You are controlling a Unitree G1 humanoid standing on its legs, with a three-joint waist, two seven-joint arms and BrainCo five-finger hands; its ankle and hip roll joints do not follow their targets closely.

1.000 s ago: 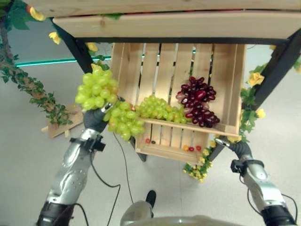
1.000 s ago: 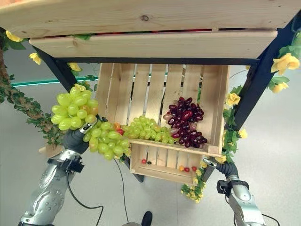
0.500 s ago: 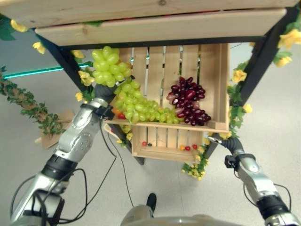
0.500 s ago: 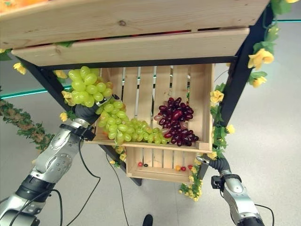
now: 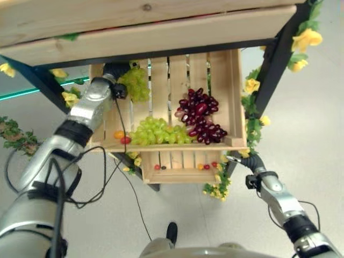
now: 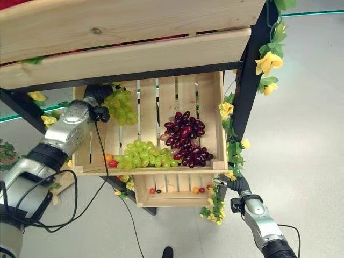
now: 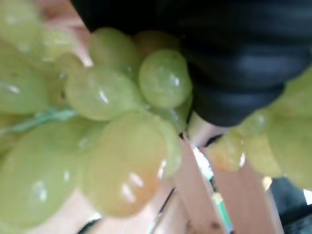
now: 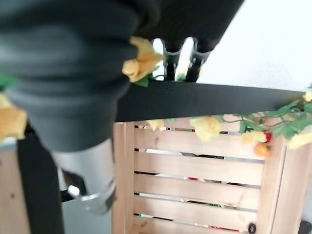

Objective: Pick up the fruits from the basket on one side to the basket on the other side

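A slatted wooden crate (image 5: 235, 97) hangs under a wooden shelf. My left hand (image 5: 115, 71) reaches into its back left corner, shut on a bunch of green grapes (image 5: 135, 83) that hangs against the slats. The left wrist view has these green grapes (image 7: 105, 146) pressed close to the hand's dark cover. A second green bunch (image 5: 158, 130) lies along the crate's front edge, beside a dark red bunch (image 5: 198, 116). My right hand (image 5: 238, 159) hangs low beside the lower crate (image 5: 177, 175), its fingers (image 8: 170, 61) straight and holding nothing.
Small orange and red fruits (image 5: 122, 137) lie at the crate's front left. The lower crate holds a few small red and orange fruits (image 5: 206, 166). Black stand legs (image 5: 271, 62) with yellow flowers (image 5: 306, 39) flank the crates. The wooden shelf (image 5: 150, 35) overhangs everything.
My left arm has carried the green bunch up and right, from outside the crate's left side into its back left corner. The camera has shifted too. The right hand kept its place.
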